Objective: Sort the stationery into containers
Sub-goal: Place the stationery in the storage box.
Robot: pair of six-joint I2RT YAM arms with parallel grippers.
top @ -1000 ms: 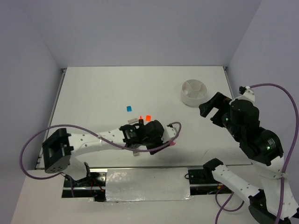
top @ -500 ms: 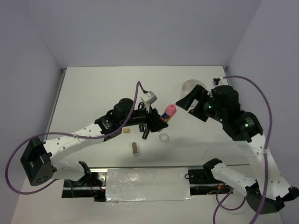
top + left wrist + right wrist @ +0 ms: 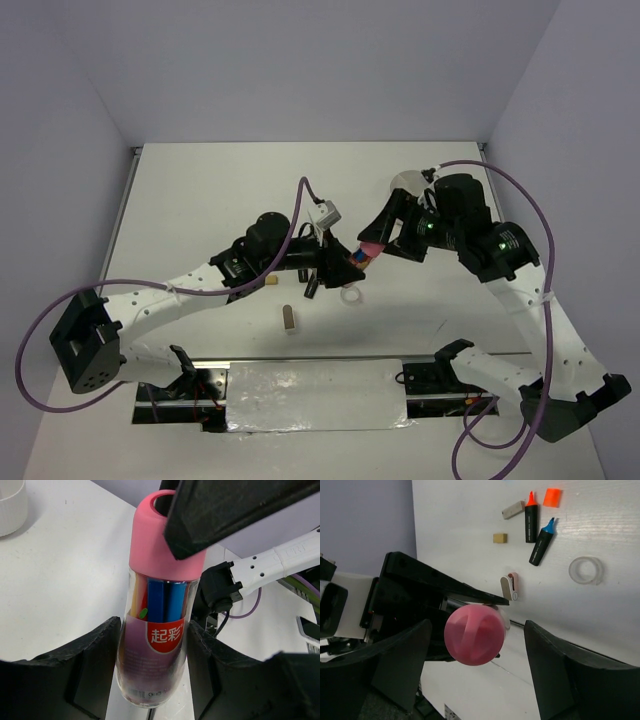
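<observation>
Firstly, writing: the tube (image 3: 157, 645) has a red label with two white Chinese characters, 起彩. The print on the violet band under the label is too small to read.
Tube: a clear body with a pink cap (image 3: 474, 635). Pens (image 3: 165, 597) stand inside, and blue and red ones can be seen. The tube is lifted above the middle of the desk (image 3: 200, 200), with its cap toward the right arm.
Left pincer (image 3: 345, 263): it pinches the tube at the lower body, one finger on each side, both pressed on the clear wall.
Right pincer (image 3: 477, 629): it is spread, with one finger at each side of the cap. Its own view shows a gap on both sides. In the left wrist view one finger covers part of the cap, and I cannot tell if it touches.
Dish (image 3: 405, 181): white, at the far right part of the desk, partly hidden behind the right arm and apart from the tube.
Markers: the orange-capped marker (image 3: 530, 517) and the blue-capped marker (image 3: 541, 542) lie just beside each other on the desk.
Tape ring (image 3: 586, 570): it lies flat on the desk, near the blue-capped marker.
Blocks: the tan block (image 3: 500, 538) and the grey block (image 3: 513, 510) lie near the markers. The orange block (image 3: 552, 497) is beside the tip of the orange-capped marker.
White and pink item (image 3: 510, 586): it lies on the desk close to the left pincer, and I cannot tell what it is.
</observation>
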